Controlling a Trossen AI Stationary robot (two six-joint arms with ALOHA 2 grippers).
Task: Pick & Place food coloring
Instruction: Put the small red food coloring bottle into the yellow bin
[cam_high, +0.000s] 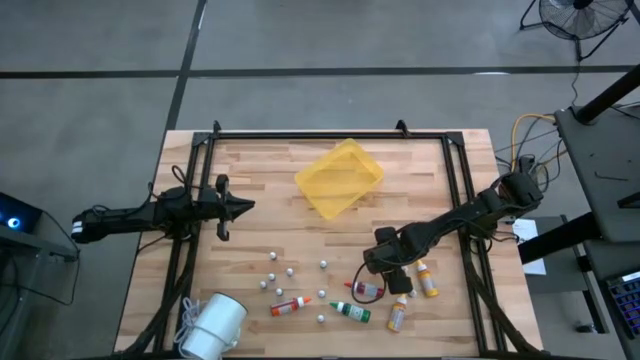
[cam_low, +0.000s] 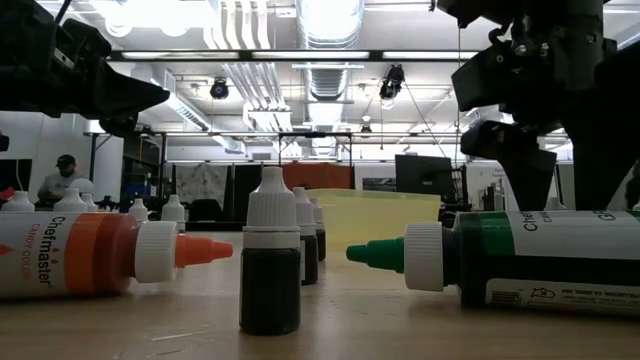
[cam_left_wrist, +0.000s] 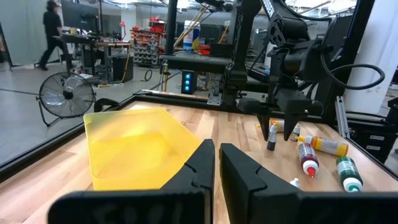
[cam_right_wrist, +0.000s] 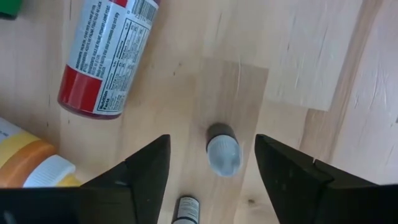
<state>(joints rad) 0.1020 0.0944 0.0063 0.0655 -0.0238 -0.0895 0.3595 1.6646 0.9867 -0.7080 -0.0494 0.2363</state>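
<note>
Hovering spread-jawed right gripper (cam_right_wrist: 211, 180) straight over an upright dark bottle (cam_right_wrist: 222, 152) near the red bottle (cam_right_wrist: 106, 59) — risking tipping it if closing off-centre — left gripper (cam_left_wrist: 214, 168) idling pressed shut.

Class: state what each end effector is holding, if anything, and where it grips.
Nothing is held. The right end effector straddles an upright small bottle without touching; the left end effector is shut, empty.

— What sort of place is this?
— A lab or workshop hall: bare ceiling ducts (cam_low: 320, 40) and strip lights, a floor fan (cam_left_wrist: 65, 99), racks of gear (cam_left_wrist: 149, 46), monitors (cam_low: 425, 178), a person (cam_left_wrist: 50, 31) walking beyond the wooden counter (cam_high: 260, 235).
</note>
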